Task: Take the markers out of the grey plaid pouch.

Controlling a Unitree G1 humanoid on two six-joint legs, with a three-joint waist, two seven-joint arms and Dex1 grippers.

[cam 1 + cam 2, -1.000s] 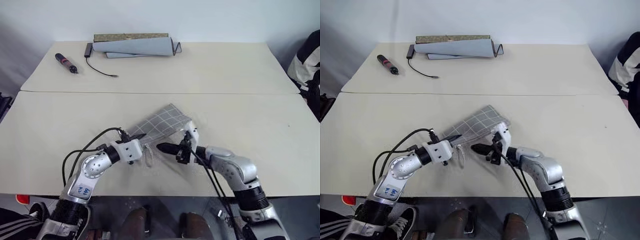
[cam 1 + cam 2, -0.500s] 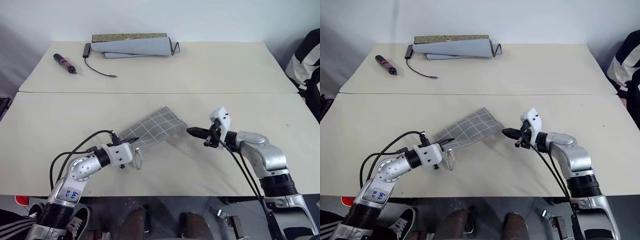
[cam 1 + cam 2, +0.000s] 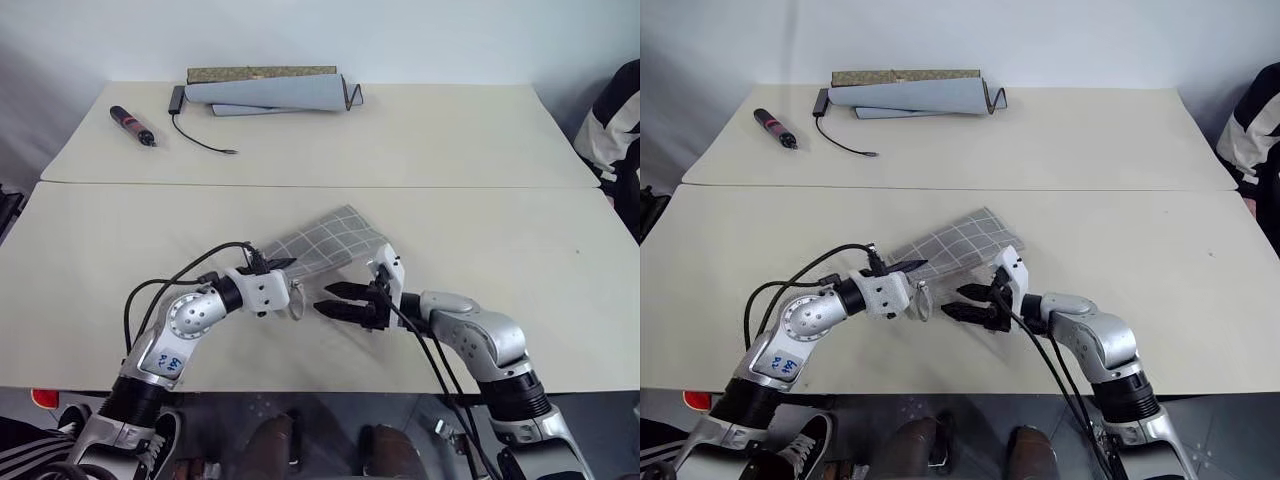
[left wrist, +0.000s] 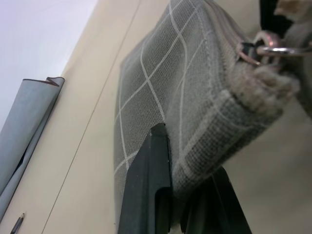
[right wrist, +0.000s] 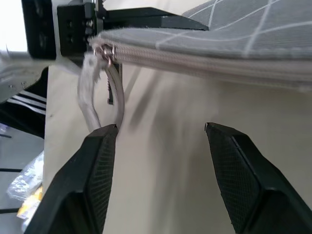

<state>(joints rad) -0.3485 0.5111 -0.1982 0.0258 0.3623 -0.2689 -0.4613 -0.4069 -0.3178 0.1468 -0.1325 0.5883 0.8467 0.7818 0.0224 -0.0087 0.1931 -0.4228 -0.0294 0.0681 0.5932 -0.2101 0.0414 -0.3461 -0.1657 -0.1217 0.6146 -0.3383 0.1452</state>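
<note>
Left gripper (image 3: 283,281) is reaching level, clamping the grey plaid pouch (image 3: 325,246); right gripper (image 3: 331,297) is spreading wide beside its loop pull (image 5: 100,100). Rolled mat (image 3: 275,92) is lying at table's (image 3: 520,250) far edge.

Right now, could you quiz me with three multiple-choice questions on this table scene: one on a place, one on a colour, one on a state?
1. Where does the black-and-red pen-like tool lie?
A. far left of the back table
B. inside the pouch
C. under the right arm

2. What colour are the lines on the grey plaid pouch?
A. red
B. white
C. black

3. How is the pouch's zip?
A. fully open
B. torn off
C. closed

Answers: 1 A, it lies near the rolled grey mat. 2 B, a white grid shows. 3 C, the right wrist view shows the zip shut, loop pull hanging.
</note>
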